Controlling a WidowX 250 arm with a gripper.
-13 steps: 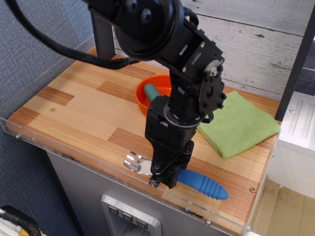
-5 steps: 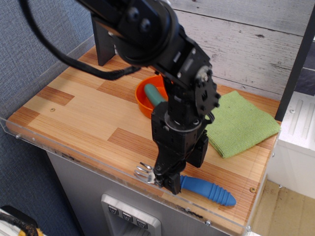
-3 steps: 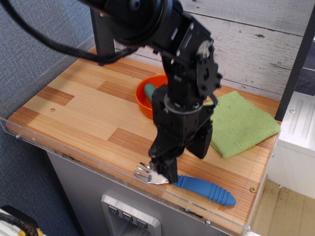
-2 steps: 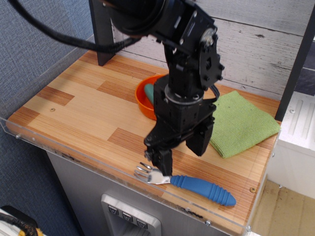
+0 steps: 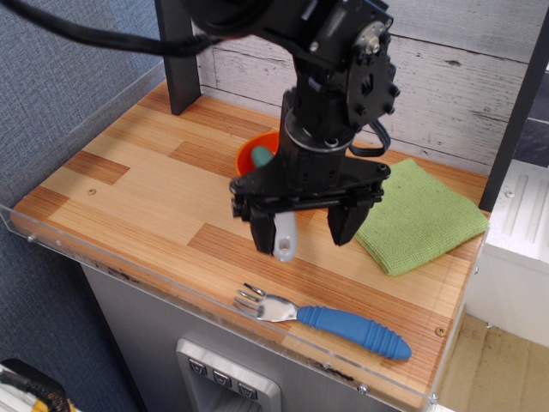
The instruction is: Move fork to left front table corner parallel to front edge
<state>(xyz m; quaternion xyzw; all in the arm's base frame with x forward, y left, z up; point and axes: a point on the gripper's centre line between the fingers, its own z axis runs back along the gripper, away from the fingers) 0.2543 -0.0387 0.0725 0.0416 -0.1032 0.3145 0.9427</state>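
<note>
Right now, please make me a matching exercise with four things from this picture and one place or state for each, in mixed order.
Things:
1. fork
2. pincer
3. green cloth
4. orange pan

Places or states:
A. mostly hidden behind the arm
B. lying flat near the front edge
C. open and empty, raised above the table
D. spread out at the right side

Pairs: 1-B, 2-C, 3-D, 4-A

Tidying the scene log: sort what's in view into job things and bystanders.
Job:
fork, lying by the front edge
table
pincer, open above the fork

Lying about:
orange pan
green cloth
</note>
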